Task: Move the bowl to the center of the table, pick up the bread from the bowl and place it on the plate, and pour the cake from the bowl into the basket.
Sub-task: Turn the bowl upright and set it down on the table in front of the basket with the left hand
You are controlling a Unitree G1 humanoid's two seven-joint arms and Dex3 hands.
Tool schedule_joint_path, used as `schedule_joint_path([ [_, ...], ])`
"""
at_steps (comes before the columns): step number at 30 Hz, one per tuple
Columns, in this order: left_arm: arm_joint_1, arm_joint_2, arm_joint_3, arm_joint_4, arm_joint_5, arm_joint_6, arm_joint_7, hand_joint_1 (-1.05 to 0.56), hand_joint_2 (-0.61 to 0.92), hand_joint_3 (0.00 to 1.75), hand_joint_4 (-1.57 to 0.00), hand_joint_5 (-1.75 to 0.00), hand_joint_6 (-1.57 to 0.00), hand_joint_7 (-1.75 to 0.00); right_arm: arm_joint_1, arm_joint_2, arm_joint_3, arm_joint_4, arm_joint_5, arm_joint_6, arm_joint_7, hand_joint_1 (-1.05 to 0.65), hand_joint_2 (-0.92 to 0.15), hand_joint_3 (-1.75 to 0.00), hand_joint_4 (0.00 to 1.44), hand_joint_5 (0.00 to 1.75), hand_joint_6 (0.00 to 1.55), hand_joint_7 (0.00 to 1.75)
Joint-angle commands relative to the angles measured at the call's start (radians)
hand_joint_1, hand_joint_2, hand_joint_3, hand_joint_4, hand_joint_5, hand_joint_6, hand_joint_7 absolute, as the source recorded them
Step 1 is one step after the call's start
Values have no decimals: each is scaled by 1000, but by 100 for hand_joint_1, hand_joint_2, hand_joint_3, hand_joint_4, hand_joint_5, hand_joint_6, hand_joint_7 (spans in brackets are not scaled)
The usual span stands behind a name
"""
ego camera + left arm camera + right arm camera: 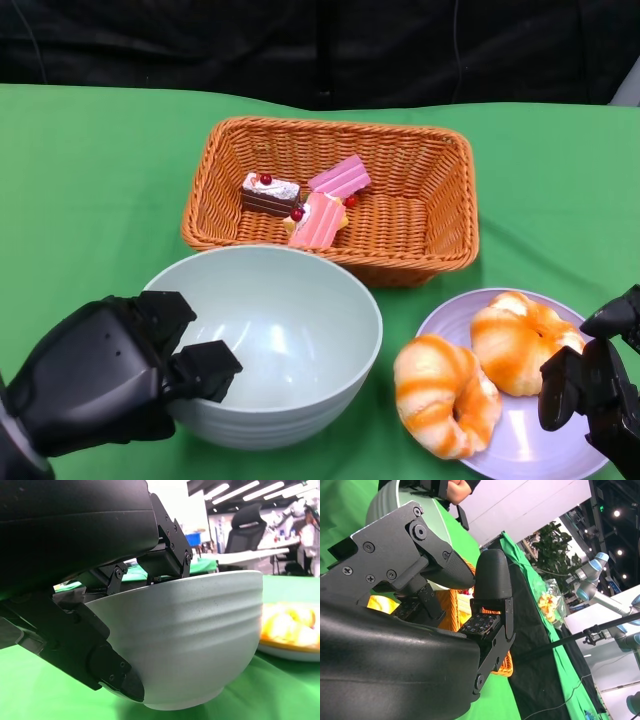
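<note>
the robot's left hand (105,375) grips the near rim of the pale green bowl (290,320), fingers hooked over the edge and thumb under the wall, as the left wrist view confirms. the bowl sits upright on the green tabletop (90,170), between the wicker basket (430,215) and the robot, just left of the lilac plate (520,440). it looks empty: the cake pieces (305,205) already lie in the basket and two bread rolls (480,375) rest on the plate, so the task appears to be at its close, the pour done. what remains, by this reading, is only to settle the bowl and let go cleanly without tipping it. the right hand (600,390) hovers by the plate's far edge holding nothing, fingers nearly closed. the bowl is smooth, matte, faintly ridged outside; the basket tightly woven, rectangular, orange-brown; the bread glossy, striped orange and cream, soft-looking; the cake small, foam-like wedges in pink and brown.
</note>
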Motion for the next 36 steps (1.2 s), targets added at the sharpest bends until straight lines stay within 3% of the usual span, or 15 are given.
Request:
schedule_joint_path([
  [1, -22, -9, -37, 23, 20, 42, 68, -19, 84, 10, -86, -175, -69, -175, 2, -11, -7, -4, 6, 1, -5, -13, -54, -129, 89, 175, 76, 166],
  [4, -36, -16, -75, 35, 49, 84, 114, -22, 83, 8, -85, -175, -68, -175, 0, -10, -9, 1, 9, 2, -5, -13, -55, -128, 89, 175, 76, 166],
  [8, -42, -4, -108, 20, 53, 137, 98, -38, 75, 1, -86, -175, -95, -119, 1, -10, -7, -3, 10, 4, -8, -13, -55, -127, 89, 175, 76, 166],
  [10, -47, 2, -124, 17, 51, 156, 90, -41, 74, 0, -86, -175, -100, -109, 2, -11, -7, -3, 10, 4, -6, -13, -55, -128, 90, 175, 76, 166],
  [12, -54, 7, -139, 18, 48, 167, 87, -42, 75, 0, -86, -175, -90, -139, 2, -11, -7, -3, 9, 2, -4, -13, -55, -127, 90, 175, 76, 166],
  [13, -57, 10, -146, 18, 41, 171, 77, -42, 75, 0, -86, -175, -89, -144, 2, -12, -7, -4, 10, 4, -6, -13, -55, -127, 90, 175, 76, 166],
  [16, -65, 21, -164, 19, 21, 178, 51, -47, 68, 1, -86, -175, -128, -36, 1, -11, -8, -3, 12, 2, -4, -13, -55, -127, 89, 175, 76, 166],
  [18, -67, 25, -171, 19, 8, 183, 36, -47, 66, 0, -87, -172, -136, -13, 0, -11, -9, -2, 14, 1, -2, -13, -55, -127, 89, 175, 76, 166],
  [23, -72, 39, -187, 22, -25, 183, -6, -45, 67, 0, -88, -170, -137, -4, 2, -11, -9, -5, 13, 2, -5, -13, -55, -128, 89, 175, 76, 166],
  [28, -72, 56, -192, 18, -55, 170, -36, -44, 70, 0, -90, -157, -136, -1, 3, -12, -9, -8, 12, 2, -7, -13, -55, -128, 89, 175, 76, 166],
  [30, -62, 66, -188, 8, -94, 169, -81, -39, 74, 1, -89, -143, -135, -1, 3, -12, -8, -8, 11, 1, -4, -13, -55, -128, 89, 175, 76, 166],
  [33, -31, 98, -176, -57, -168, 222, -238, -36, 90, 13, -96, -57, -119, 0, 3, -13, -8, -6, 10, -4, 2, -13, -55, -128, 90, 175, 76, 166],
  [34, -19, 109, -172, -89, -205, 254, -311, -45, 91, 25, -90, -30, -104, 0, 3, -12, -8, -6, 10, -4, 0, -13, -55, -128, 90, 175, 76, 166],
  [36, 6, 122, -160, -150, -269, 313, -425, -66, 92, 43, -71, -8, -81, 0, 2, -12, -8, -6, 10, -3, -2, -13, -54, -128, 90, 175, 76, 166],
])
